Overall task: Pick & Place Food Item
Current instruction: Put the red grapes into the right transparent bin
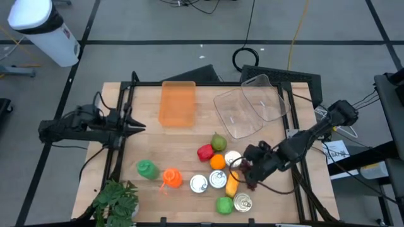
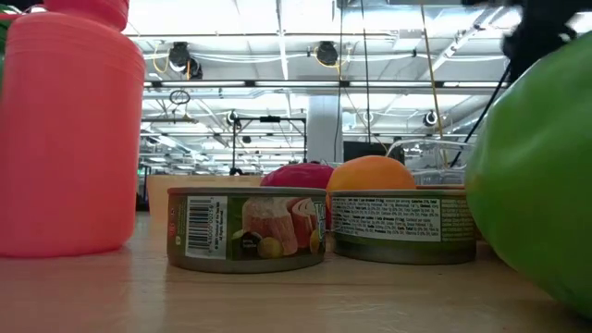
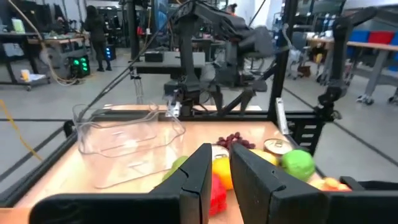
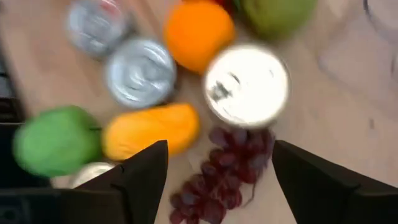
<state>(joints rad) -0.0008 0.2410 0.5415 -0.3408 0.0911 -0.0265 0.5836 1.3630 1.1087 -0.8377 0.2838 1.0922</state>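
A dark red bunch of grapes lies on the wooden table, next to a white-topped can and a yellow mango. My right gripper hovers over the grapes, open, one finger on either side of the bunch and apart from it. From above, the right gripper sits near the table's right front, with the grapes just below it. My left gripper waits slightly open at the table's left side, away from the food. An orange tray and a clear tub rest at the far side.
Crowded around the grapes are an orange, a red fruit, a green pear, a green apple and several cans. A green bottle, an orange bottle and a plant stand near the left front.
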